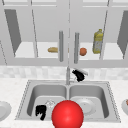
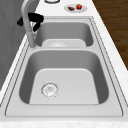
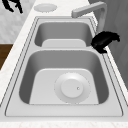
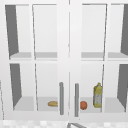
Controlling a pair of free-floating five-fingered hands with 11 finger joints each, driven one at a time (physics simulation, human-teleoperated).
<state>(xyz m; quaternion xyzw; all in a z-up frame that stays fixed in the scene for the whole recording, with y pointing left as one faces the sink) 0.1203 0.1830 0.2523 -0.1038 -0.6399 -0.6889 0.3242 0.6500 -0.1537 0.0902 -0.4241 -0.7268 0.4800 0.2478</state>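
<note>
1. Grey metal, the faucet (image 1: 68,75) rises from the back rim of the sink between the two basins; in the right side view its spout (image 3: 87,10) reaches out over the far basin.
2. The right hand (image 1: 79,75) hovers just beside the faucet, on its right, at the back edge of the sink above the right basin. Its fingers look curled in the right side view (image 3: 103,41), but I cannot tell whether they touch the faucet or close on anything.
3. The left hand (image 1: 40,111) hangs low at the front of the left basin, fingers pointing down and loosely relaxed, holding nothing.
4. A red ball (image 1: 67,114) sits in front of the sink's front rim, near the left hand.
5. A round white plate (image 3: 72,88) lies flat on the floor of the right basin; the left basin shows its drain (image 2: 49,89).
6. A small plate with a strawberry (image 2: 79,6) stands on the counter right of the sink.
7. Above, the glass-door wall cabinet (image 4: 68,60) holds a bread roll (image 4: 52,103), an orange fruit (image 4: 83,105) and a yellow bottle (image 4: 97,95) on its lower shelf.
</note>
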